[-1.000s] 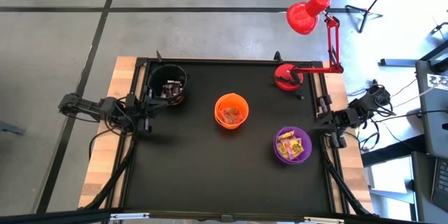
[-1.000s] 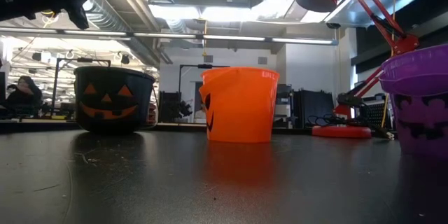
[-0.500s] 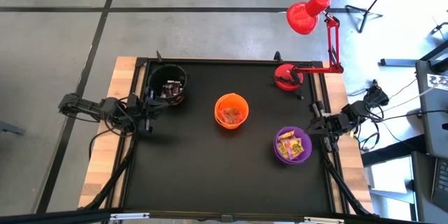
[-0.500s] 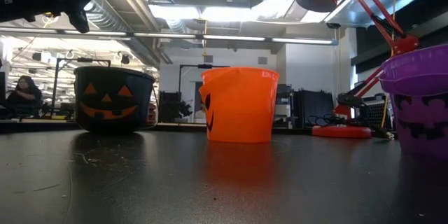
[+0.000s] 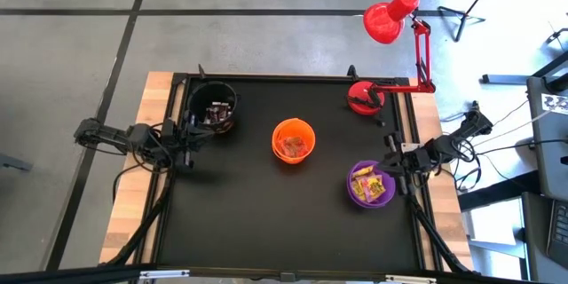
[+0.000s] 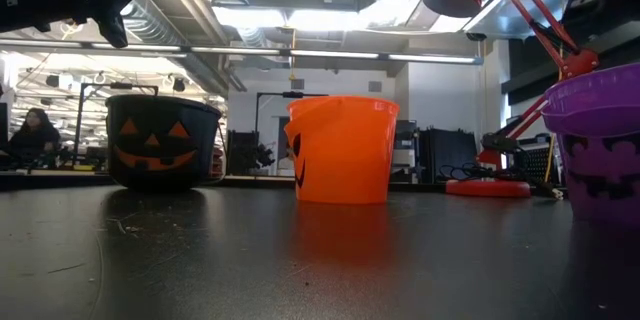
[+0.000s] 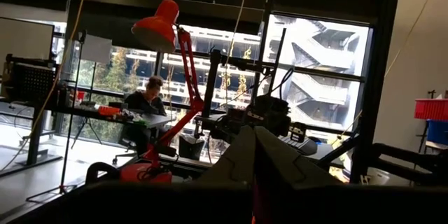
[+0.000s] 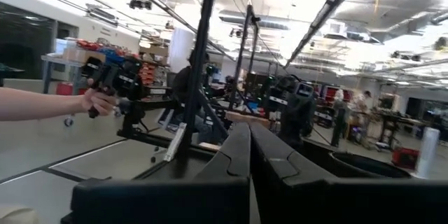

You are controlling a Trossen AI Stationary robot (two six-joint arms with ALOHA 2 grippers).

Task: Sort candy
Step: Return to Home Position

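Hovering at the table's right edge, the right gripper (image 5: pixel 391 161), fingers pressed together, sits just right of the purple cup (image 5: pixel 350 191), which holds yellow candy (image 5: pixel 370 182). More candy fills the orange cup (image 5: pixel 274 138) and the black cup (image 5: pixel 192 98). The left gripper (image 5: pixel 188 132), likewise closed, waits at the left edge.

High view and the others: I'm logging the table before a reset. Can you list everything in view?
black cup: one, black, upper left of the high view
orange cup: one, orange, mid-table
purple cup: one, purple, right side
candy: many, yellow in the purple cup, others in the orange and black cups
desk lamp: one, red, upper right corner
table: one, black top
people: a few, room beyond the table
left gripper: dark, shut, beside the black cup
right gripper: dark, shut, beside the purple cup
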